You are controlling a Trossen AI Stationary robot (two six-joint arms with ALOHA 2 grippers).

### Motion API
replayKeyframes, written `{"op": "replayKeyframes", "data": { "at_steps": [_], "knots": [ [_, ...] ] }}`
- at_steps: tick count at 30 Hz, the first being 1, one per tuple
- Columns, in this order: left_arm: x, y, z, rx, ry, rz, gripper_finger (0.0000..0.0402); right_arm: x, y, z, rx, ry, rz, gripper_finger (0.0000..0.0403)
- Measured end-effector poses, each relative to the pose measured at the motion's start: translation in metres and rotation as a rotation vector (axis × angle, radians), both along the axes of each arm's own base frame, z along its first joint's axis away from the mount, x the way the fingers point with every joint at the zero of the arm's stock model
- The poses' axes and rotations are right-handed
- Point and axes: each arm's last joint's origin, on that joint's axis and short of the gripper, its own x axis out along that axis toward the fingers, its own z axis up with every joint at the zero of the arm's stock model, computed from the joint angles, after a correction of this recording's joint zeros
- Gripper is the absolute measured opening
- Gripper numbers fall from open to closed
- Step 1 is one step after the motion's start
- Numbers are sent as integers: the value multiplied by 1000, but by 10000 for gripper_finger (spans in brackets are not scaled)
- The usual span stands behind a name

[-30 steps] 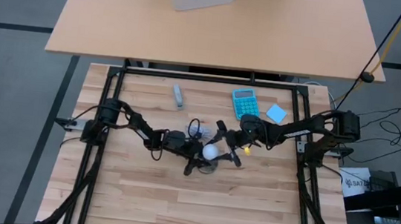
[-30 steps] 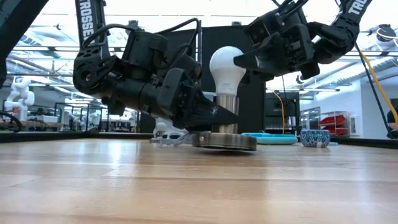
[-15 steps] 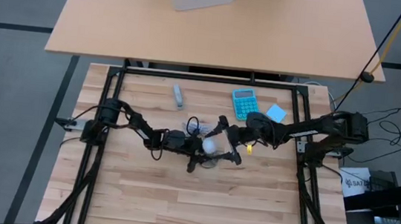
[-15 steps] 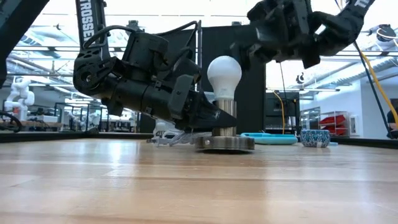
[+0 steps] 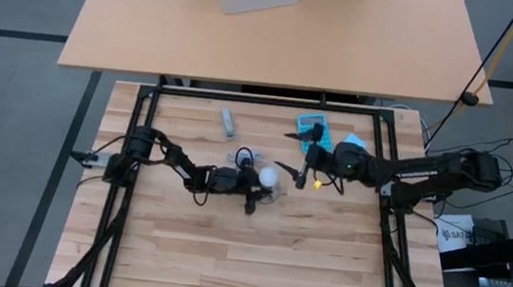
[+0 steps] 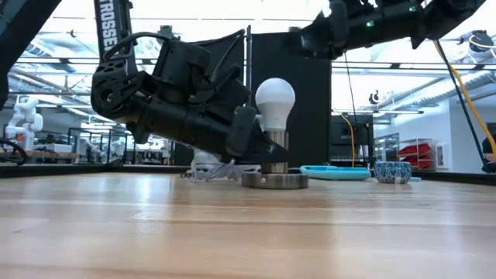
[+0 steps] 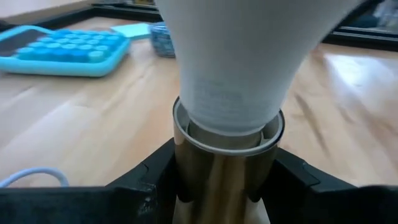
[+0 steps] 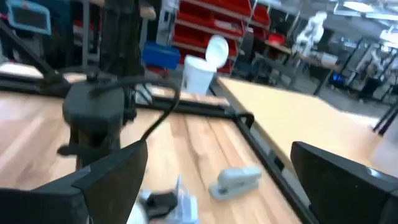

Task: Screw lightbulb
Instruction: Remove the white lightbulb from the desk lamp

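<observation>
Gripping the metal socket (image 7: 227, 168) between my left fingers (image 7: 155, 180), with the lightbulb (image 6: 275, 101) upright just above them; my right gripper (image 5: 294, 167) is wide open, holding nothing.

A blue calculator (image 5: 312, 128), a blue sticky pad (image 5: 353, 144) and a grey stapler (image 5: 228, 121) lie on the wooden table (image 5: 254, 258).

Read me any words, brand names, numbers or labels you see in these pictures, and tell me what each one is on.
"TROSSE": white letters running down a dark arm link, cut off by the arm in front, low view.
Calculator: key markings too blurred to read.
White label on the floor right of the table, high view: too small to read.
</observation>
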Motion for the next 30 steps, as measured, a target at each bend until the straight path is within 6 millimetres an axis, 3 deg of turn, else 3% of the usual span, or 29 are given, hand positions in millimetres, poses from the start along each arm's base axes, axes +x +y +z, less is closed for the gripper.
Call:
{"op": "replayKeyframes", "data": {
  "at_steps": [6,17,23,30],
  "knots": [
    [0,1,0,29,4,43,177,-3,11,-21,119,43,-46,388],
    [-1,2,-1,45,13,54,177,-42,49,-77,307,-211,-213,388],
    [0,3,-1,53,14,52,177,-20,63,-90,304,-151,-185,388],
    [0,3,-1,58,16,51,177,11,70,-89,264,-152,-189,388]
  ]
}}
